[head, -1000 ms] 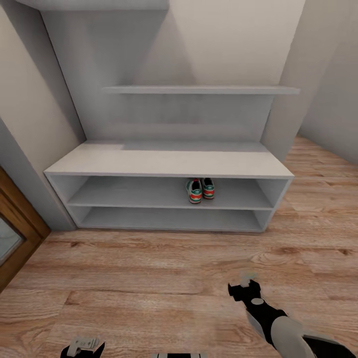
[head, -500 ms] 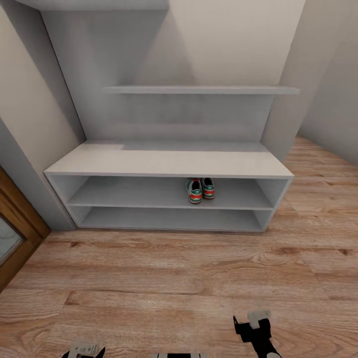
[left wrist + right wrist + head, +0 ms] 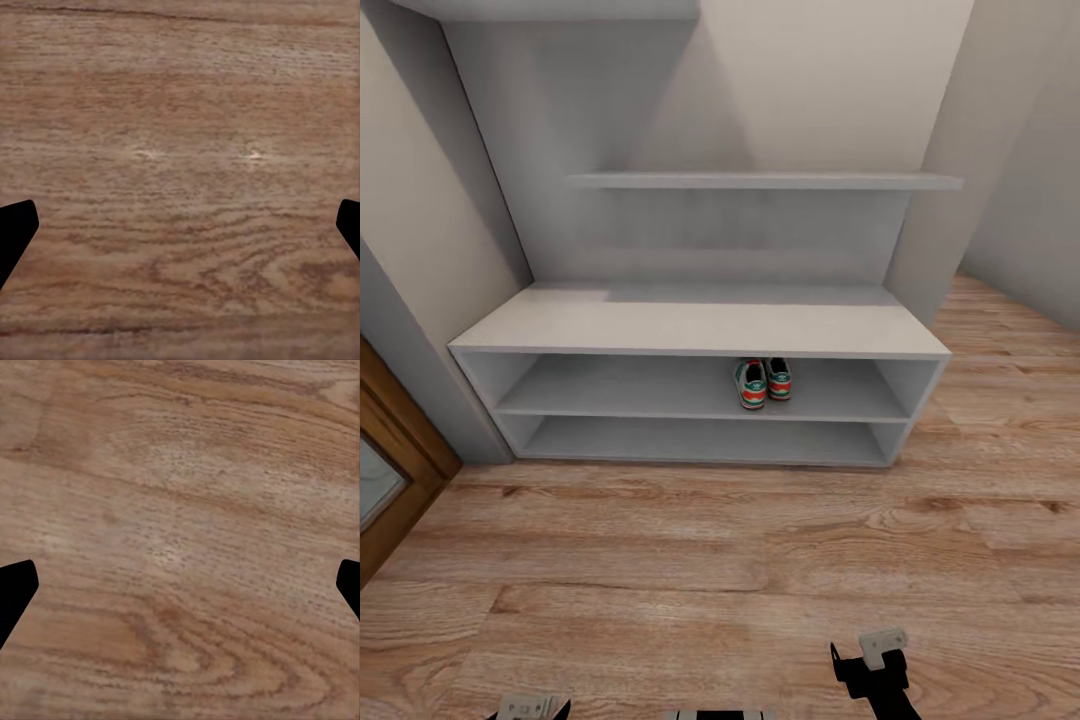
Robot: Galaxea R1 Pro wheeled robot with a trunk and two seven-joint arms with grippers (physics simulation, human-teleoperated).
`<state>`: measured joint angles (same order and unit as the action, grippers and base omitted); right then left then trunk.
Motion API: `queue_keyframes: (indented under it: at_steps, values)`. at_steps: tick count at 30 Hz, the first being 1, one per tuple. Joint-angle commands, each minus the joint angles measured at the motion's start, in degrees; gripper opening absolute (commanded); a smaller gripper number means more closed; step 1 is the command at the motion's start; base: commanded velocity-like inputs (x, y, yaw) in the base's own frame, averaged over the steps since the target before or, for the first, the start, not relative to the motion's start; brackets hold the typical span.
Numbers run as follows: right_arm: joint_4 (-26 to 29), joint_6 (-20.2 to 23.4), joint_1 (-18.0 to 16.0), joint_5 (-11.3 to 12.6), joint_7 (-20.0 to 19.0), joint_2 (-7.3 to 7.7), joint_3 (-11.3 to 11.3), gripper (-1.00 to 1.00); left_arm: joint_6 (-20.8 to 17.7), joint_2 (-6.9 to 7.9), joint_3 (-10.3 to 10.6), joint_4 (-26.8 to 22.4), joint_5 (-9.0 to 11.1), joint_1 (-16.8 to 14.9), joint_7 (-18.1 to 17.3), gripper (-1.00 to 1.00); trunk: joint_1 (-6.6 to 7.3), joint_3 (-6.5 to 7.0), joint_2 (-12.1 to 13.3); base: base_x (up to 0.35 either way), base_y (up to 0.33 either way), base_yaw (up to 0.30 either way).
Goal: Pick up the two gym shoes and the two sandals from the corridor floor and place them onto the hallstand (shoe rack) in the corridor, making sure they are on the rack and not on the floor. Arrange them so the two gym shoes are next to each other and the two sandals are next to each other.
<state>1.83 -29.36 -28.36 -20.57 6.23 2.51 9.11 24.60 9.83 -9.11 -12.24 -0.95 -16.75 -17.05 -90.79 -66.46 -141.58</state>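
Right gripper (image 3: 872,662): black body carrying a small pale grey block with a dark mark on top. Left gripper (image 3: 528,709): black, with a similar grey block. In both wrist views, fingertips (image 3: 15,225) are plain matte black, blunt-pointed, unmarked.

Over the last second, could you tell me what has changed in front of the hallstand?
The right pincer has drawn back toward the robot, from well out over the corridor floor to the near edge of the head view; its arm has left the picture. The left pincer sank slightly lower. Nothing was grasped or released. The two gym shoes stayed side by side on the hallstand, on its upper open shelf.
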Motion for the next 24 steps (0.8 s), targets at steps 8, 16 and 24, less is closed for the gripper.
queue_keyframes:
  at_steps: [8, 16, 24]
  values:
    - [-0.07, -0.17, -0.03, -0.55, 0.32, -0.10, 0.38, 1.00, 0.16, -0.01, -0.58, 0.29, -0.11, -0.03, -0.47, 1.00, 0.01, -0.04, -0.02, 0.000, 0.000, 0.000]
    - [-0.07, -0.13, -0.03, 0.02, 0.35, -0.08, 0.42, 1.00, 0.18, 0.01, -0.63, 0.36, -0.11, -0.03, -0.45, 1.00, 0.01, -0.04, -0.02, 0.000, 0.000, -0.006]
    - [-0.07, -0.11, -0.03, 5.41, 0.34, -0.05, 0.46, 1.00, 0.18, 0.08, -1.38, 0.30, -0.11, -0.05, -0.18, 1.00, 0.01, -0.04, -0.02, 0.000, 0.000, -0.184]
